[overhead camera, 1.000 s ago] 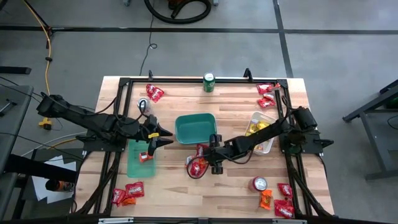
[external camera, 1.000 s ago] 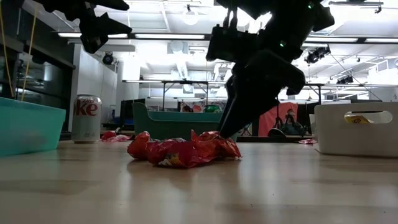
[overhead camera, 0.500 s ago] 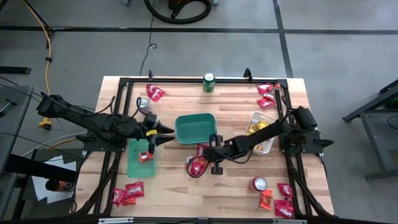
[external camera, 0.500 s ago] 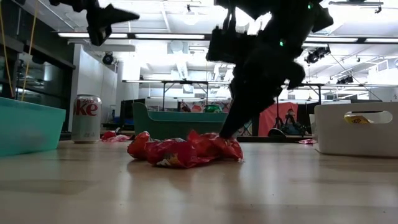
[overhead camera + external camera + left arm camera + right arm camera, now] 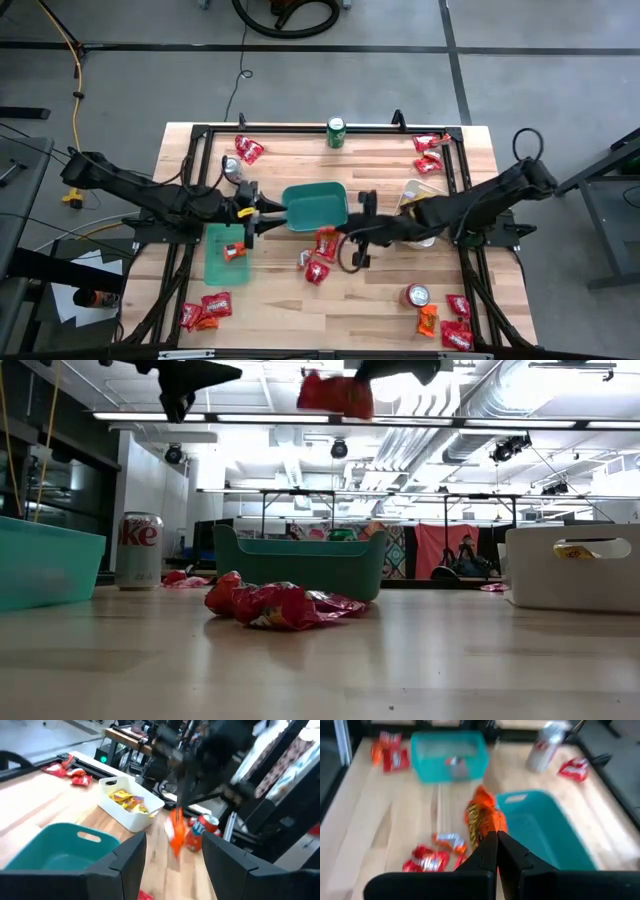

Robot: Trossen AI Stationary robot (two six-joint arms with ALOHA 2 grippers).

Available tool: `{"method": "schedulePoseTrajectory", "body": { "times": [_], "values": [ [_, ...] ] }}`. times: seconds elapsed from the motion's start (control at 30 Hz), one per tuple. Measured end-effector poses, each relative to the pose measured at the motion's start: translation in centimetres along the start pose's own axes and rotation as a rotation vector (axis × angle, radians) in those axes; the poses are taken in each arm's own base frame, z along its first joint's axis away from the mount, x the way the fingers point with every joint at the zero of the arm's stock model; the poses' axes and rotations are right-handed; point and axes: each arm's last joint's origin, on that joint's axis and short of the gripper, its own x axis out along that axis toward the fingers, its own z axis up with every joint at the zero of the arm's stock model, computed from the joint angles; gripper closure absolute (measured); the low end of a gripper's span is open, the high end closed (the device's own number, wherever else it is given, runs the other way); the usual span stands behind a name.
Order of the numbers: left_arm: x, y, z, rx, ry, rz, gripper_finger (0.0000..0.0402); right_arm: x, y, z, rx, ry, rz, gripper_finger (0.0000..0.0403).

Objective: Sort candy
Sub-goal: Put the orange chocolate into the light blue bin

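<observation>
Right gripper [image 5: 352, 232], jaws closed on an orange shiny wrapped candy packet [image 5: 482, 817], hangs at frame centre just right of the dark teal plastic bin [image 5: 314, 206]; left gripper [image 5: 262, 212] jaws gape empty.

Orange wrapped candy packet [image 5: 484, 819] in right wrist view: motion-blurred, print unreadable. Right arm's dark gripper [image 5: 395, 370] in low view: cut by top edge. Dark teal plastic bin [image 5: 298, 567]: contents hidden behind wall. Small red wrapped packets [image 5: 455, 333], near right corner: wholly in frame.
</observation>
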Motion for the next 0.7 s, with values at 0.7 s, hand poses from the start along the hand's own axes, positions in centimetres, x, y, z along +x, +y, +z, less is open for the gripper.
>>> {"method": "schedulePoseTrajectory", "body": {
  "times": [0.7],
  "values": [
    [9.6, -2.2, 1.6, 0.292, 0.244, -0.077, 0.0221, -1.4, -0.9, 1.2, -0.07, -0.085, -0.003, 0.0403]
  ]
}}
